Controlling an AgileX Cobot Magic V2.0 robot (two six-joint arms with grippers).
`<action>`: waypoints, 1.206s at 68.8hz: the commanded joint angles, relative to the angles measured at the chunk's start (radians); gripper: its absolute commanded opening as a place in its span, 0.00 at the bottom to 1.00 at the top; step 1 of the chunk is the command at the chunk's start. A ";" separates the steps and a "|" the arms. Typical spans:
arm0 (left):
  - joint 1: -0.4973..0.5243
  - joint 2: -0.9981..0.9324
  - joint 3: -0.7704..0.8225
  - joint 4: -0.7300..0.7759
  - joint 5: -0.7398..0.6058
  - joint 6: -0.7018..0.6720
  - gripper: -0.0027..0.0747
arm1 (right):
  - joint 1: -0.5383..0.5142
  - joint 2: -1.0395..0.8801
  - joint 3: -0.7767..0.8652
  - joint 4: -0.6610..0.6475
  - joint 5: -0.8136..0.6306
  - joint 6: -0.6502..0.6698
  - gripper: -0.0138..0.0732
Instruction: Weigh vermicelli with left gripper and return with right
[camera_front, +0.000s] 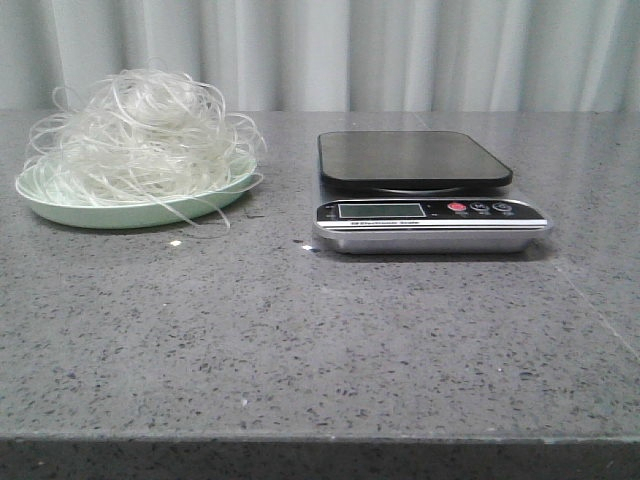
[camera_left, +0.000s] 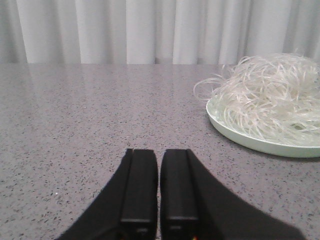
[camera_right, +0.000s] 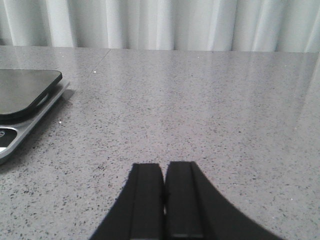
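The vermicelli (camera_front: 140, 130) is a fluffy whitish tangle heaped on a pale green plate (camera_front: 120, 212) at the table's back left. It also shows in the left wrist view (camera_left: 272, 97) on the plate (camera_left: 260, 145). The scale (camera_front: 425, 190) with a black platform stands at the centre right, empty; its corner shows in the right wrist view (camera_right: 25, 97). My left gripper (camera_left: 159, 152) is shut and empty, low over bare table, well short of the plate. My right gripper (camera_right: 164, 165) is shut and empty, beside the scale. Neither gripper shows in the front view.
The grey speckled stone table (camera_front: 320, 340) runs to a front edge near the bottom of the front view. A pale curtain (camera_front: 400, 50) hangs behind the table. Loose strands trail off the plate's rim (camera_front: 215, 210).
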 joint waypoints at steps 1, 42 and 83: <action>0.003 -0.021 0.009 -0.011 -0.084 -0.008 0.22 | -0.001 -0.017 -0.007 -0.008 -0.072 0.000 0.33; 0.003 -0.021 0.009 -0.011 -0.084 -0.008 0.22 | -0.001 -0.017 -0.007 -0.008 -0.072 0.000 0.33; 0.003 -0.021 0.007 -0.031 -0.433 -0.008 0.22 | -0.001 -0.017 -0.007 -0.008 -0.081 0.000 0.33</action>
